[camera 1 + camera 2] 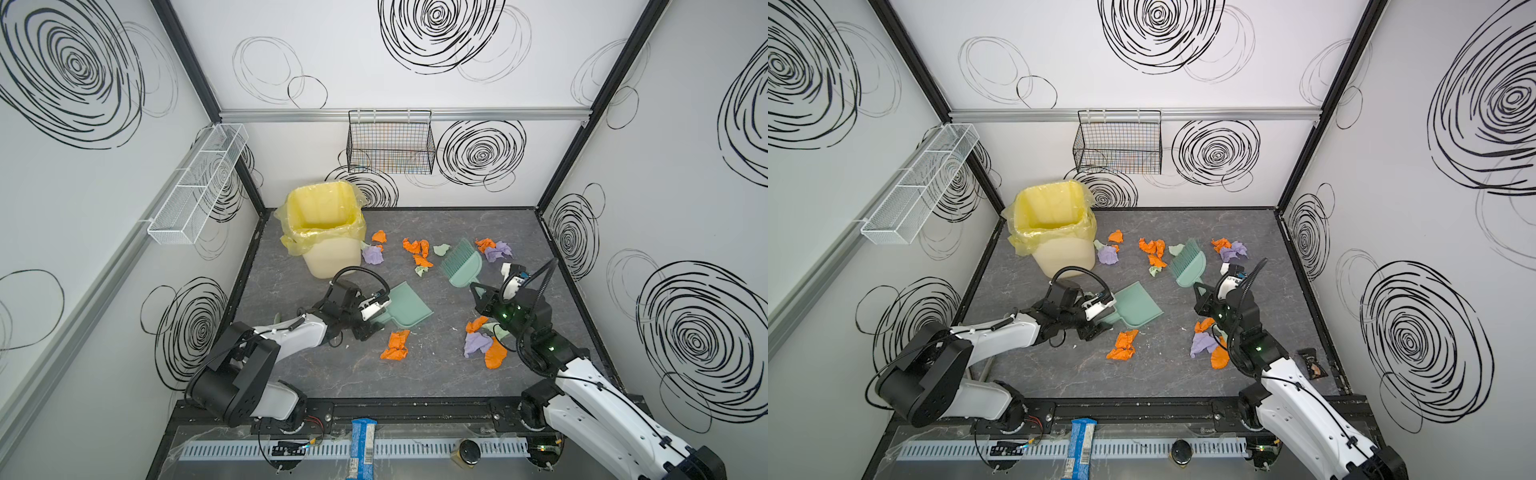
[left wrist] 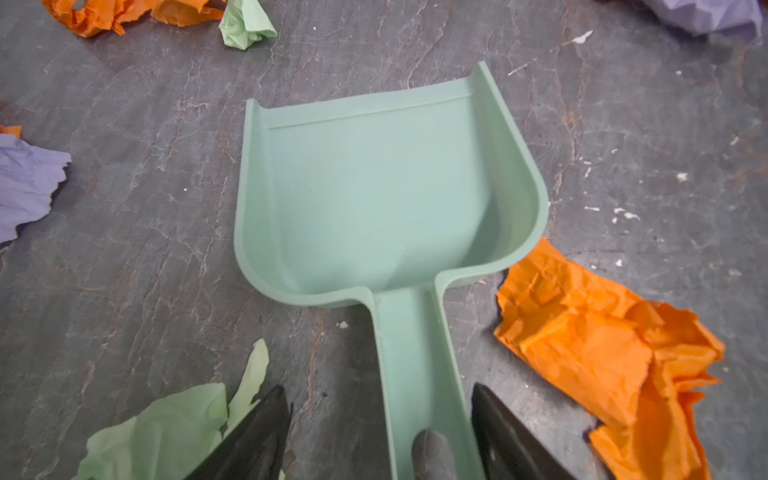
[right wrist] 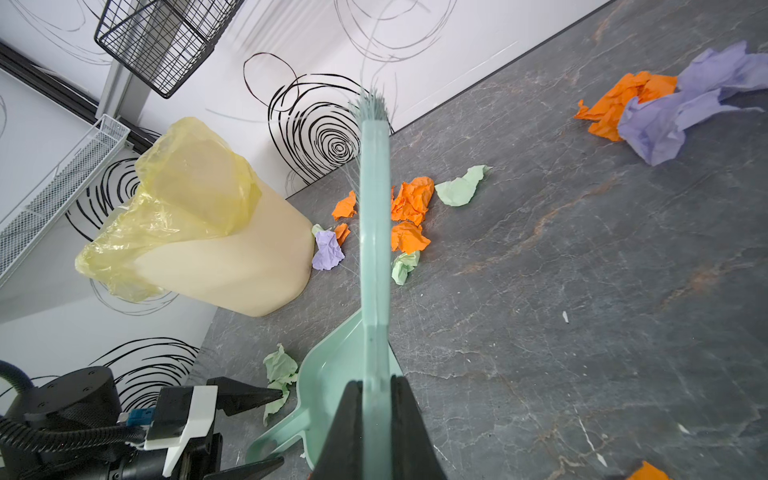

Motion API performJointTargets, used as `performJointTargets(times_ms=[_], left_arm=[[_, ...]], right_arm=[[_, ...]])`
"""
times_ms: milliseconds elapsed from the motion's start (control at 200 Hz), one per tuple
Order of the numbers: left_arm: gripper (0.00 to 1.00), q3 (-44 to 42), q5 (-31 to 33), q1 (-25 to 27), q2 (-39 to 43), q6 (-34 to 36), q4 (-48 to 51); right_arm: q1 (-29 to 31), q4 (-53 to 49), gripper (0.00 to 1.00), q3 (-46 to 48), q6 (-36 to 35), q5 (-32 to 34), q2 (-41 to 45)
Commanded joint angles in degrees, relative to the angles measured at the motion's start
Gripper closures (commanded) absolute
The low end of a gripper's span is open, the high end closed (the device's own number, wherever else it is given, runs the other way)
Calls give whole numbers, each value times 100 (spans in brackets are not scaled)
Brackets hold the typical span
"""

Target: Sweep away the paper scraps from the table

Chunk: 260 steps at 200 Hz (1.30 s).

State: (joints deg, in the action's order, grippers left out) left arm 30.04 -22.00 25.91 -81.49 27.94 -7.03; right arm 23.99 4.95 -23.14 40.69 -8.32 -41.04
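Mint-green plastic meets crumpled paper: we see the smooth, scoop-shaped dustpan [image 2: 374,187] lying flat on the veined grey surface [image 1: 415,374], its handle between the open jaws of our left end effector [image 2: 377,388]. Our right end effector [image 3: 376,381] clamps the bristled brush [image 3: 375,208]. Orange, lilac and pale green paper scraps [image 1: 396,345] lie scattered around both.

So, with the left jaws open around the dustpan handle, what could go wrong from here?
1. The dustpan handle sits off-centre between the jaws, close to one jaw; closing may shove the dustpan sideways.
2. A pale green scrap lies beside the other jaw and could get pinched.
3. An orange scrap lies beside the handle, behind the pan, so sweeping may miss it.
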Motion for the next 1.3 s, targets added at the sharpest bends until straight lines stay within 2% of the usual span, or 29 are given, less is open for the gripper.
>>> performJointTargets(times_ms=[0,135,205,425,600,805,956,1091,1296], left_arm=[[37,87,-190,-21,-44,165,-97],[56,182,-252,-22,-130,220,11],[62,162,-266,-31,-115,220,9],[65,142,-551,-207,87,165,-6],[66,373,-519,-422,11,707,211],[62,670,-940,-773,-364,1318,639],[42,557,-973,-831,-376,1597,504],[33,438,-1230,-868,-331,1647,333],[31,356,-1277,-821,-294,1605,-56]], right_arm=[[-18,289,100,47,-31,-30,25],[-25,252,100,68,-21,-4,87],[-27,236,100,87,-12,-12,113],[-26,177,100,90,-13,-12,159],[-30,63,100,16,-14,-21,234],[-27,32,100,70,5,-12,333],[-26,15,100,99,13,-21,360],[-26,-16,100,65,14,8,367],[-27,-30,100,22,-12,8,320]])
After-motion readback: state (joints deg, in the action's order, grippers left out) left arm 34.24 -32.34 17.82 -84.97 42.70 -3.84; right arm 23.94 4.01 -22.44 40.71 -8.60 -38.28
